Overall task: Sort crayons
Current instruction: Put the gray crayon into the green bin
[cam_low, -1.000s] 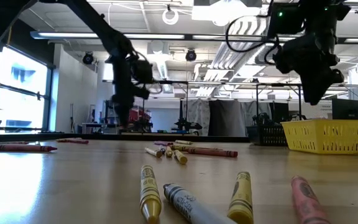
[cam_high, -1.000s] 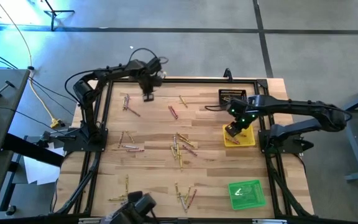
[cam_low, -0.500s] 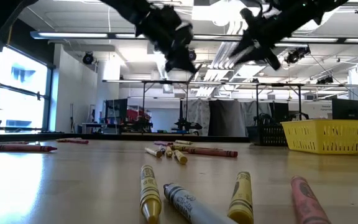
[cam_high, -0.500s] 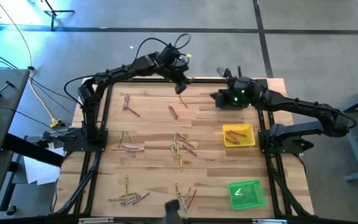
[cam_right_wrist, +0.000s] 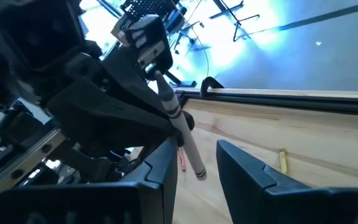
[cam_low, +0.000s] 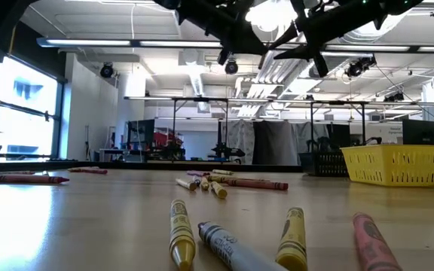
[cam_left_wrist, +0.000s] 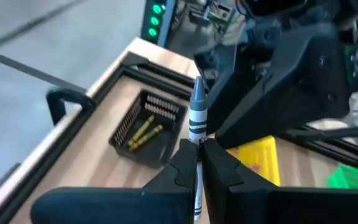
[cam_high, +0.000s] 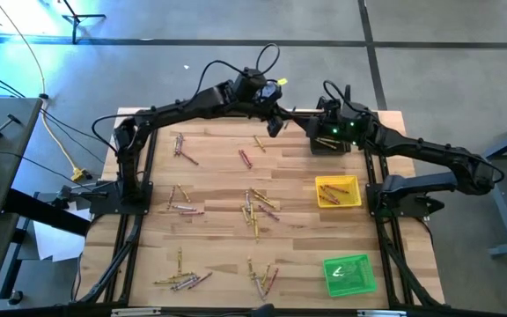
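While the two arms meet high over the table's far edge, the left gripper (cam_left_wrist: pixel 197 163) is clamped on a grey crayon (cam_left_wrist: pixel 197 115), which stands up out of the pinched fingertips (cam_left_wrist: pixel 180 167) with its tip half above them and the other half sticking out below. Right beside that crayon, touching or nearly so, are the right gripper's dark fingers. Beyond and below the left gripper sits the black tray (cam_left_wrist: pixel 146 129), with two yellow crayons (cam_left_wrist: pixel 144 133) lying in it; the yellow tray (cam_left_wrist: pixel 260 163) is off to one side of the fingers and a green tray (cam_left_wrist: pixel 353 178) is further off at the same side.

The right gripper (cam_right_wrist: pixel 194 163) faces the left one with its fingers (cam_right_wrist: pixel 248 173) apart, and in its wrist view the same grey crayon (cam_right_wrist: pixel 182 135) slants down into the gap between them; whether either finger touches it cannot be told. In the high view both grippers (cam_high: pixel 275 121) (cam_high: pixel 311 132) sit close together beside the black tray (cam_high: pixel 330 141).

Below and well apart from both grippers, the rest of the crayons (cam_high: pixel 255 211) lie scattered over the wooden table (cam_high: pixel 218 176), a few (cam_high: pixel 333 190) inside the yellow tray (cam_high: pixel 338 191).
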